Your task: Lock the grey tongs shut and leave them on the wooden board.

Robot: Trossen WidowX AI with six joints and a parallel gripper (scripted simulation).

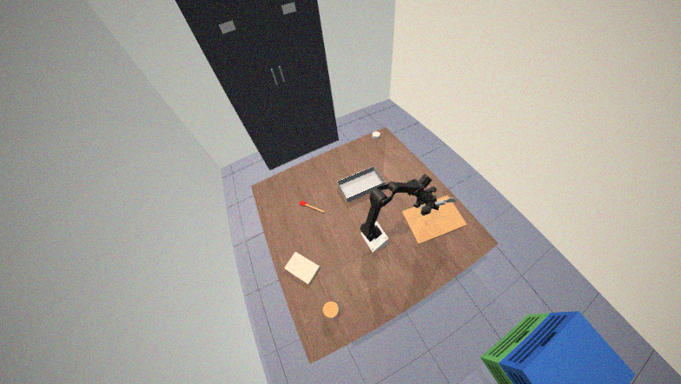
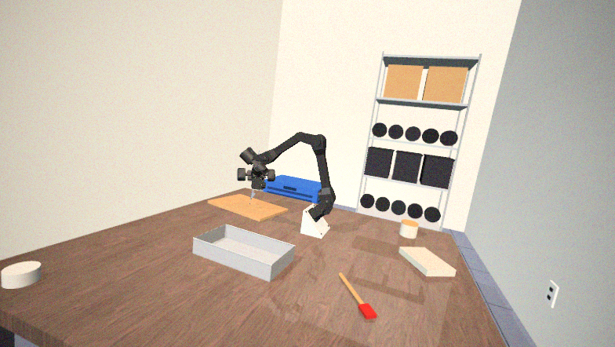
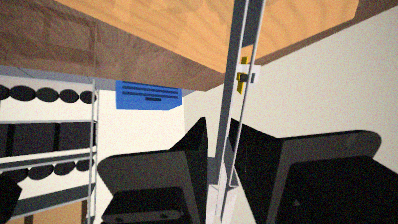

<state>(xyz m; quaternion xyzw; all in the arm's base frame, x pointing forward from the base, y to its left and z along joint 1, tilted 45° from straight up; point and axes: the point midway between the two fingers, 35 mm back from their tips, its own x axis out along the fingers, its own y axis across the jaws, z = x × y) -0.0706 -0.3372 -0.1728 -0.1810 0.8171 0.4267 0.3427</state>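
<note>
My gripper (image 1: 432, 204) (image 2: 258, 186) (image 3: 212, 120) is shut on the grey tongs (image 1: 443, 202) (image 2: 252, 195) (image 3: 231, 75). It holds them steeply tilted above the back part of the wooden board (image 1: 433, 228) (image 2: 234, 204) (image 3: 150, 20). In the exterior view, their lower end is close to the board; I cannot tell whether it touches. In the wrist view, the two long arms run close together between the fingertips, with a small yellow piece (image 3: 240, 85) beside them. Whether the lock is engaged is not visible. The roasting tin (image 1: 360, 184) (image 2: 232, 260) holds nothing.
A red-headed spatula (image 1: 312, 207) (image 2: 365, 310), a cream block (image 1: 301, 268) (image 2: 426, 261), an orange-topped round pot (image 1: 330, 309) (image 2: 409, 229) and a white round pot (image 1: 376, 135) (image 2: 20, 275) stand or lie on the table, away from the board.
</note>
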